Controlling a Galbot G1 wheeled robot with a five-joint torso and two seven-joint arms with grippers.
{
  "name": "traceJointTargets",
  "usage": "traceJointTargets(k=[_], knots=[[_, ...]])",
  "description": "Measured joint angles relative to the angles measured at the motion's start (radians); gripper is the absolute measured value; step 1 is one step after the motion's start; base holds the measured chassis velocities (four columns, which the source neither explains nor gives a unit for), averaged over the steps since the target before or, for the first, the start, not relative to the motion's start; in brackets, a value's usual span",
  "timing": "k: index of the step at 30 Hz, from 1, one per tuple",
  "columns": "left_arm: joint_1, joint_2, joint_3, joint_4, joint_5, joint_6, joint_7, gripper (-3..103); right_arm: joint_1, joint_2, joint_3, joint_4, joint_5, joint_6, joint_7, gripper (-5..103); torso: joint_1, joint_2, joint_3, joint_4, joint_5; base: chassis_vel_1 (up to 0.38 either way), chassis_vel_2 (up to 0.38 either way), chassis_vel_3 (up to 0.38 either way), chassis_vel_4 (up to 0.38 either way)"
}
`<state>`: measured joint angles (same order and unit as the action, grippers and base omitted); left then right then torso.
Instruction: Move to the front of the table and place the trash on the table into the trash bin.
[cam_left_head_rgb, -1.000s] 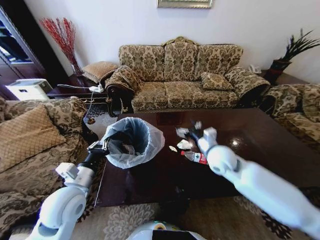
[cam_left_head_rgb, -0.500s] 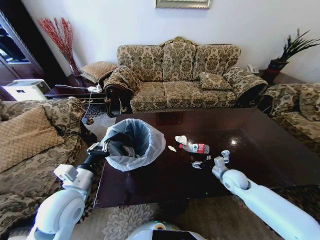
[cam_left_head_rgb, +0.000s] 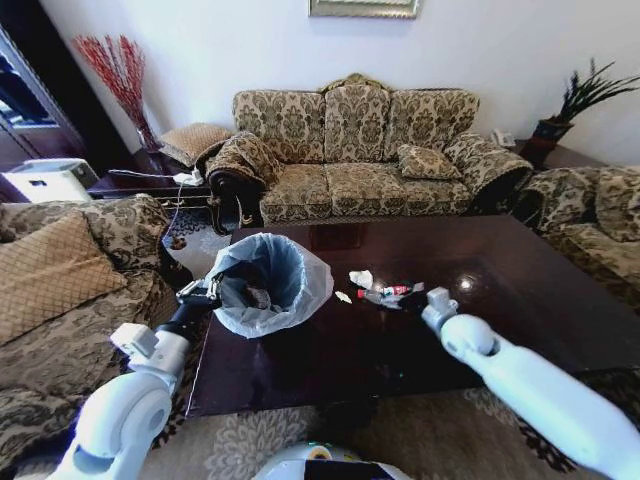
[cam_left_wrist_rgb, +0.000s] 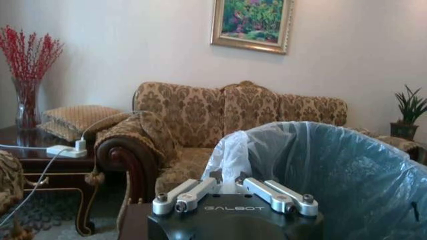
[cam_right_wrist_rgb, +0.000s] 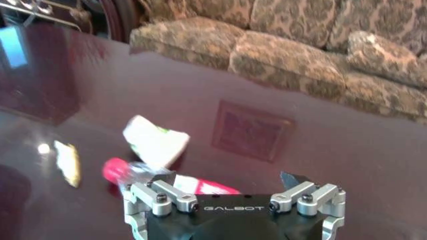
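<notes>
Head view, surface: the table (cam_left_head_rgb: 520, 270) is dark, glossy reddish-brown wood, with window glare on its right half.
Head view, bin: the trash bin (cam_left_head_rgb: 268, 285) stands on the table's left part, its pale bluish bag puffed over the rim.
Head view, litter: a white tissue (cam_left_head_rgb: 361, 279), a small pale scrap (cam_left_head_rgb: 343, 296) and a clear bottle with a red label (cam_left_head_rgb: 388, 293) lie together near the table's middle, just right of the bin.
Head view, left gripper (cam_left_head_rgb: 207, 290): at the bin's left rim, clamped on the bag's edge.
Head view, right gripper (cam_left_head_rgb: 421, 292): low over the table, just right of the bottle.
Head view, room: a patterned sofa (cam_left_head_rgb: 350, 150) stands at the far side against a pale wall, an armchair (cam_left_head_rgb: 60, 270) on the left, red branches in a vase (cam_left_head_rgb: 125, 75) at far left, a potted plant (cam_left_head_rgb: 580, 100) at far right.
Left wrist view: the gripper's fingers (cam_left_wrist_rgb: 230, 182) are together on the bag's white edge; the bluish liner (cam_left_wrist_rgb: 333, 175) bulges beside them, with the sofa and a framed painting (cam_left_wrist_rgb: 253, 22) behind.
Right wrist view: the gripper's fingers (cam_right_wrist_rgb: 293, 179) stand apart, holding nothing; the red-labelled bottle (cam_right_wrist_rgb: 167, 177) lies on the shiny wood just ahead of them, the tissue (cam_right_wrist_rgb: 155, 142) touching it, the pale scrap (cam_right_wrist_rgb: 67, 162) a little aside.
</notes>
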<state>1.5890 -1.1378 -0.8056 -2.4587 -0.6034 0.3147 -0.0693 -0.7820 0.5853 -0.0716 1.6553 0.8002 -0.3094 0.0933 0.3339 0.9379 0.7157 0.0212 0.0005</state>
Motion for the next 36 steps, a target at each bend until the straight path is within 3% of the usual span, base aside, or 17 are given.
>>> traceJointTargets(k=[2, 4, 6, 7, 9, 12, 15, 19, 20, 22, 28, 30, 32, 34, 36], knots=[[-0.011, 0.011, 0.0, 0.006, -0.005, 0.0, 0.001, 3, 0.038, -0.025, -0.027, -0.055, 0.021, 0.025, -0.066, 100, 0.0, 0.0, 0.0, 0.0, 0.0001, 0.0, 0.0, 0.0, 0.0], [-0.013, 0.012, 0.001, 0.006, -0.005, 0.0, 0.001, 3, 0.048, -0.031, -0.034, -0.065, 0.025, 0.031, -0.083, 100, 0.0, 0.0, 0.0, 0.0, -0.0001, 0.0, 0.0, 0.0, 0.0], [-0.013, 0.01, 0.003, 0.009, -0.006, -0.001, 0.006, 3, 0.125, -0.062, -0.076, -0.143, 0.026, 0.047, -0.274, 100, 0.0, 0.0, 0.0, 0.0002, -0.0009, 0.0, 0.0, 0.0, 0.0], [-0.013, 0.01, 0.003, 0.009, -0.006, -0.001, 0.006, 3, 0.125, -0.062, -0.076, -0.143, 0.026, 0.047, -0.274, 100, 0.0, 0.0, 0.0, 0.0002, -0.0009, 0.0, 0.0, 0.0, 0.0], [-0.002, 0.0, 0.001, 0.009, -0.005, -0.005, 0.013, 3, 0.176, -0.063, -0.107, -0.208, 0.012, 0.047, -0.411, 100, 0.0, 0.0, 0.0, 0.0005, -0.0004, 0.0, 0.0, 0.0, 0.0], [-0.001, -0.002, -0.002, 0.004, -0.004, -0.007, 0.014, 3, 0.191, -0.041, -0.128, -0.259, -0.001, 0.04, -0.481, 100, 0.0, 0.0, 0.0, 0.0001, -0.0003, 0.0, 0.0, 0.0, 0.0], [-0.001, 0.0, -0.003, 0.0, -0.004, -0.007, 0.013, 3, 0.182, -0.017, -0.126, -0.282, -0.006, 0.043, -0.49, 103, 0.0, 0.0, 0.0, 0.0003, -0.0004, 0.0, 0.0, 0.0, 0.0], [0.001, 0.0, -0.003, -0.002, -0.003, -0.007, 0.013, 3, 0.152, 0.027, -0.095, -0.31, -0.009, 0.062, -0.474, 97, 0.0, 0.0, 0.0, 0.0003, -0.0001, 0.0, 0.0, 0.0, 0.0], [0.003, -0.002, -0.003, -0.002, -0.003, -0.007, 0.013, 3, 0.137, 0.038, -0.083, -0.318, -0.01, 0.073, -0.464, 90, 0.0, 0.0, 0.0, 0.0003, -0.0002, 0.0, 0.0, 0.0, 0.0], [0.004, -0.003, -0.003, -0.002, -0.003, -0.007, 0.013, 3, 0.129, 0.041, -0.079, -0.319, -0.011, 0.079, -0.461, 90, 0.0, 0.0, 0.0, 0.0002, -0.0003, 0.0, 0.0, 0.0, 0.0], [-0.003, -0.007, 0.007, 0.002, -0.001, -0.008, 0.012, 3, 0.088, 0.04, -0.069, -0.292, -0.013, 0.11, -0.431, 71, 0.0, 0.0, 0.0, 0.0, -0.0006, 0.0, 0.0, 0.0, 0.0], [-0.003, -0.007, 0.009, 0.003, -0.001, -0.008, 0.012, 3, 0.084, 0.04, -0.069, -0.287, -0.013, 0.115, -0.426, 71, 0.0, 0.0, 0.0, 0.0001, -0.0006, 0.0, 0.0, 0.0, 0.0], [-0.002, -0.007, 0.01, 0.004, -0.001, -0.009, 0.012, 3, 0.074, 0.043, -0.068, -0.27, -0.013, 0.124, -0.405, 58, 0.0, 0.0, 0.0, 0.0001, -0.0007, 0.0, 0.0, 0.0, 0.0], [-0.003, -0.007, 0.009, 0.005, -0.001, -0.01, 0.012, 3, 0.071, 0.046, -0.067, -0.264, -0.013, 0.129, -0.395, 58, 0.0, 0.0, 0.0, 0.0003, -0.0003, 0.0, 0.0, 0.0, 0.0], [-0.004, -0.006, 0.006, 0.007, -0.001, -0.012, 0.012, 3, 0.065, 0.054, -0.067, -0.259, -0.014, 0.144, -0.375, 51, 0.0, 0.0, 0.0, 0.0002, -0.0006, 0.0, 0.0, 0.0, 0.0]])
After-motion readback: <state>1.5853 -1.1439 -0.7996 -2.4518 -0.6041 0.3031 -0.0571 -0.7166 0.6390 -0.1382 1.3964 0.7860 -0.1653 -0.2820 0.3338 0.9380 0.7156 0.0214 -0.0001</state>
